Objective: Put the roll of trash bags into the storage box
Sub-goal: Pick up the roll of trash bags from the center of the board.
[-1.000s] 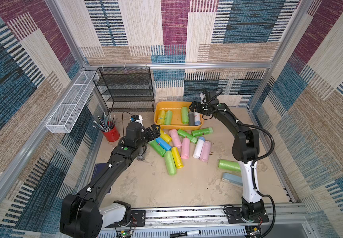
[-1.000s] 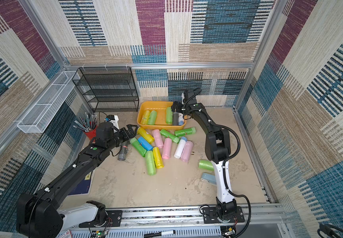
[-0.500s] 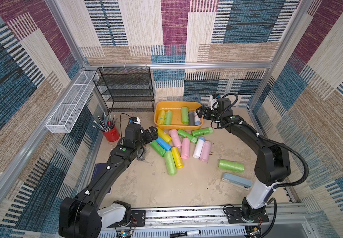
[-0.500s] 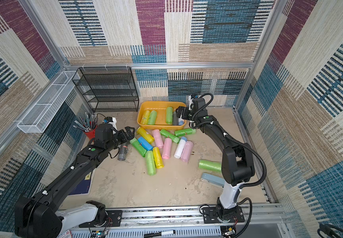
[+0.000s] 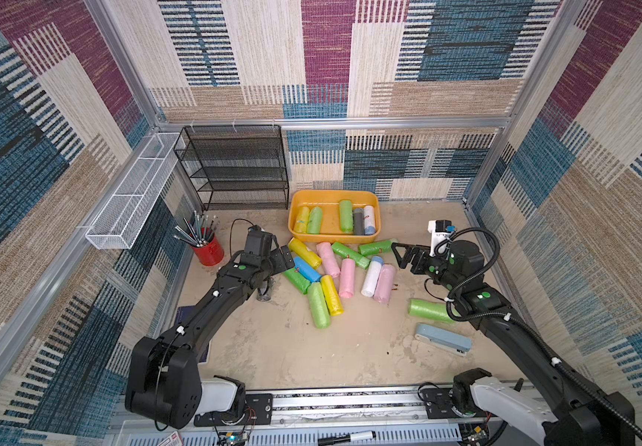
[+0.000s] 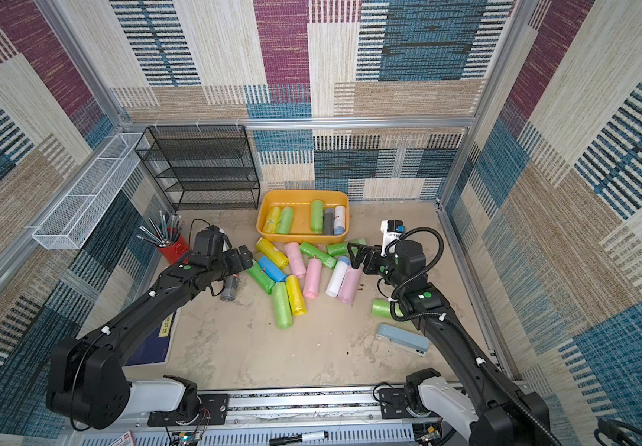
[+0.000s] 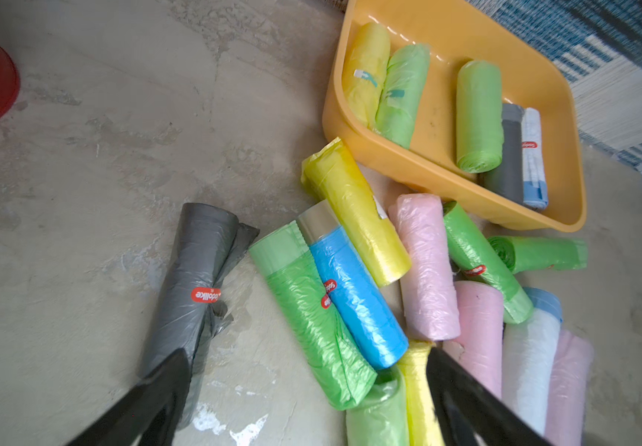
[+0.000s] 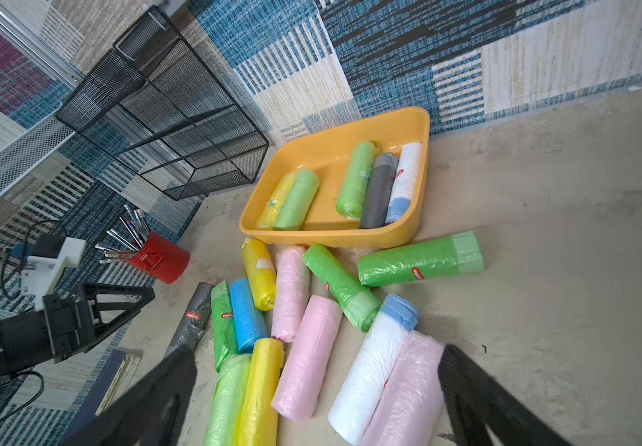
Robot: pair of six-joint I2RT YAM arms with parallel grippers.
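Splayed, empty: left gripper, right gripper. Between left jaws: green roll tight against blue roll; may pinch both, slip.

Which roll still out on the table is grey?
The grey roll at the pile's edge by the left gripper, next to a green roll; the other loose rolls are green, yellow, blue, pink or white.
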